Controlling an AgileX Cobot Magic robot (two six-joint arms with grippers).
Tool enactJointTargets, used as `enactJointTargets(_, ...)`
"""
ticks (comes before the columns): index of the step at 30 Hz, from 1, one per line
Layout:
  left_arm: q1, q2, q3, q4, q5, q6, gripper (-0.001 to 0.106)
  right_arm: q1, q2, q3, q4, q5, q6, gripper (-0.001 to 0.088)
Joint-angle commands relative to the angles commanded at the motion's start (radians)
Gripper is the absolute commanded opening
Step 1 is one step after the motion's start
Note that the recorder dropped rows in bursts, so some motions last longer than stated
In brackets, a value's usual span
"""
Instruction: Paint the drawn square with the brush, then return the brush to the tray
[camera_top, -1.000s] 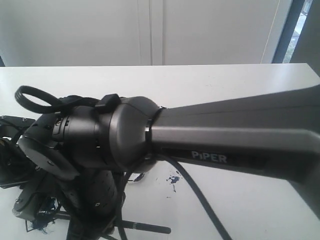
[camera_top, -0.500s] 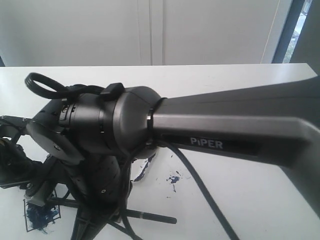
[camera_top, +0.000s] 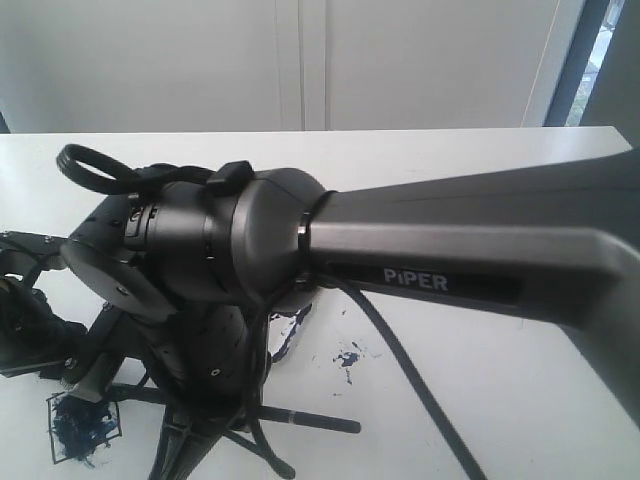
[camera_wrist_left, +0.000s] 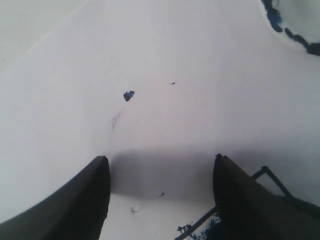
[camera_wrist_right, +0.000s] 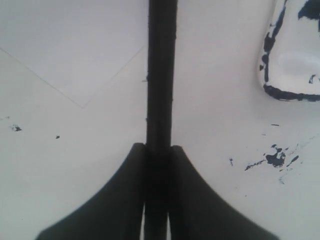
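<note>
My right pincer (camera_wrist_right: 159, 150) pinches the brush (camera_wrist_right: 161, 75) tight so it cannot slip. The drawn square (camera_top: 85, 425) is daubed blue, so I think the tray (camera_wrist_right: 287, 93) nearby comes next.

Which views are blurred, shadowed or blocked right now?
Exterior view: the right arm fills the foreground and hides most of the table. Left wrist view: soft throughout, with a broad shadow on the white surface by the open left gripper. Right wrist view: the brush is a clear dark bar, the tray cut off by the frame edge.
</note>
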Motion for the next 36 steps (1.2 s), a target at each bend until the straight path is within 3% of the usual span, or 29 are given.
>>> enactJointTargets(27, 0.0, 0.0, 0.0, 0.0, 0.008, 0.0, 0.064, 0.0, -0.002, 0.002, 0.102, 0.0, -0.016, 0.0)
enactJointTargets(36, 0.0, 0.0, 0.0, 0.0, 0.014, 0.0, 0.064, 0.002, -0.051, 0.062, 0.151, 0.0, -0.022, 0.0)
